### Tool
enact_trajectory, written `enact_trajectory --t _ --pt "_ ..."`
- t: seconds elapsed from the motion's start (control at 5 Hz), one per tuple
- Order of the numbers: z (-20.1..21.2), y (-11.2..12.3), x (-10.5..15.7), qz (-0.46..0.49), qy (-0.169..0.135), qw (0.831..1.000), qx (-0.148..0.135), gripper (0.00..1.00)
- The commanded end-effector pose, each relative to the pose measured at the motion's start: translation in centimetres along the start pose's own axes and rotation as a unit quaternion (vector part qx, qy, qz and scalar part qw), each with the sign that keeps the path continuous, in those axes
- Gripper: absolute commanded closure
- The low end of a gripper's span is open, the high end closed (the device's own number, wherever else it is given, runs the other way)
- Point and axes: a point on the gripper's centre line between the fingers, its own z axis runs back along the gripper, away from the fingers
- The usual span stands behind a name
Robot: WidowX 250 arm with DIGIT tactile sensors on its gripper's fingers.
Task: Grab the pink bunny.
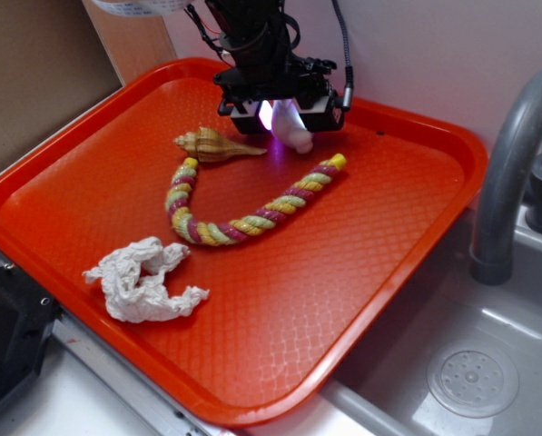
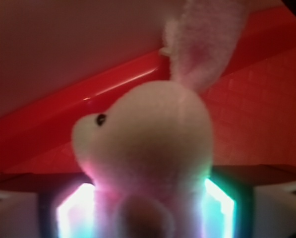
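Wrist: pink bunny (image 2: 152, 148) between end effector (image 2: 145, 208) fingers

We count 1 orange tray (image 1: 416, 227), 1 pink bunny (image 1: 293, 127), 1 seashell (image 1: 211, 145), 1 braided rope toy (image 1: 243, 213), 1 crumpled tissue (image 1: 143, 280), 1 gripper (image 1: 284, 113), 1 grey faucet (image 1: 511, 154), 1 sink drain (image 1: 472, 377)

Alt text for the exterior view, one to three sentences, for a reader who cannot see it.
A robot gripper is down around a pink bunny near the far edge of an orange tray. In front lie a seashell, a curved braided rope and a crumpled white tissue; a grey sink is on the right.
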Motion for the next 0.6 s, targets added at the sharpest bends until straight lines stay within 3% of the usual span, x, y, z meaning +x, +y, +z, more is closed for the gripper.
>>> enact_trajectory --t 0.0,0.2,0.4 --pt "3.7 0.7 0.9 -0.048 -0.032 0.998 -0.023 1.00" --pt "9.4 2.2 0.2 -0.038 -0.018 0.999 0.015 1.00" --pt "15.2 3.8 -1.0 -0.035 0.034 0.999 -0.007 1.00"
